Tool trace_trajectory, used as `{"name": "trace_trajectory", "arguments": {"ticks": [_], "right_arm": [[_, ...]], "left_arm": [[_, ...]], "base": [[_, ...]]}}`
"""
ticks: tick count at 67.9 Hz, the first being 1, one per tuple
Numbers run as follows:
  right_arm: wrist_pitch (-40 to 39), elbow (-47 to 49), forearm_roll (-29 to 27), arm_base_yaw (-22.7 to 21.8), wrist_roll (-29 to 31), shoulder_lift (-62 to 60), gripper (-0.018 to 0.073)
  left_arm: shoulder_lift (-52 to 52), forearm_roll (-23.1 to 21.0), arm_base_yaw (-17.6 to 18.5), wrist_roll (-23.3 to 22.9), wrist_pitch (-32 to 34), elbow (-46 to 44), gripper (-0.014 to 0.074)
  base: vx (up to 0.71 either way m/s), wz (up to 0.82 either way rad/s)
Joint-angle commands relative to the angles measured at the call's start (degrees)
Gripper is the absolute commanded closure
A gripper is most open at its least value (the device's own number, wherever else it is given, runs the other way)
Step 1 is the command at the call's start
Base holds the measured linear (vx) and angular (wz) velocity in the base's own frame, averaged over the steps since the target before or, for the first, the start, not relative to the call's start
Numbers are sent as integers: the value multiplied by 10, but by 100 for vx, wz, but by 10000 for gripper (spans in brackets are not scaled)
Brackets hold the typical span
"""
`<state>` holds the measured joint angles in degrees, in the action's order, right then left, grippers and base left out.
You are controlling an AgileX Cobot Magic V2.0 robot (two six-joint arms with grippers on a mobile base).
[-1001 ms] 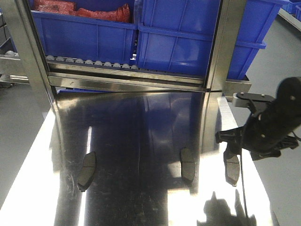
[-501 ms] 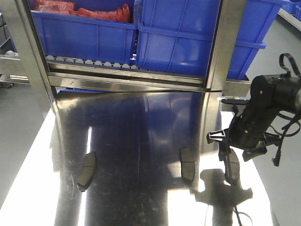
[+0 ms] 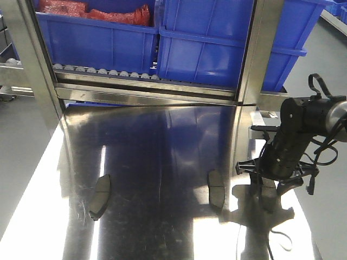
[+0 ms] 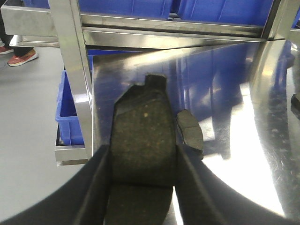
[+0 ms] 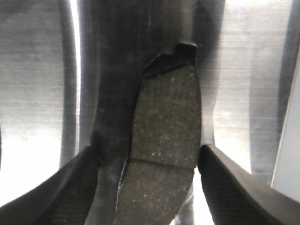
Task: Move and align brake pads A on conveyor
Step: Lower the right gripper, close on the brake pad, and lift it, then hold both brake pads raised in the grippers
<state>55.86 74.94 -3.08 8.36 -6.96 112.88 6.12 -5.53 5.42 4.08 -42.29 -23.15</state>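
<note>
The right gripper (image 3: 269,184) has dropped since a second ago, from hovering above the pad (image 5: 166,136) right of the middle pad (image 3: 216,189) to straddling it on the steel table (image 3: 162,141). Its jaws are spread, one finger on each long side of the pad. The pad looks nearer one finger than the other.

The left gripper (image 4: 143,159), outside the front view, is clenched on another pad (image 4: 143,126). A fourth pad (image 3: 100,195) lies well left of the middle pad. The conveyor shows at the top of the front view.

The main risk I see is an off-centre close. The nearer finger would touch first and shove the thin pad across the slick steel, twisting it or letting it ride up. Fingertips set too low could scrape the table. Set too high, they could pinch only the rim and lose the pad on the lift.
</note>
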Motion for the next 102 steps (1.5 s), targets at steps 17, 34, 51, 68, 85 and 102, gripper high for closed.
{"name": "trace_trajectory", "arguments": {"ticks": [17,34,51,68,85,102], "right_arm": [[-25,16,5,-4,-7,-27,424],[-30,15,12,-4,-9,-52,571],[-73,-22,49,-4,-17,-159,566],[-140,-118,61,-3,-12,-323,564],[-176,-204,60,-3,-10,-482,564],[-235,-308,48,-3,16,-647,564]], "left_arm": [[8,-7,4,-6,53,-17,603],[8,-7,4,-6,53,-17,603],[8,-7,4,-6,53,-17,603],[8,-7,4,-6,53,-17,603],[8,-7,4,-6,53,-17,603],[8,-7,4,-6,53,-17,603]], "base": [[0,0],[0,0],[0,0],[0,0],[0,0],[0,0]]}}
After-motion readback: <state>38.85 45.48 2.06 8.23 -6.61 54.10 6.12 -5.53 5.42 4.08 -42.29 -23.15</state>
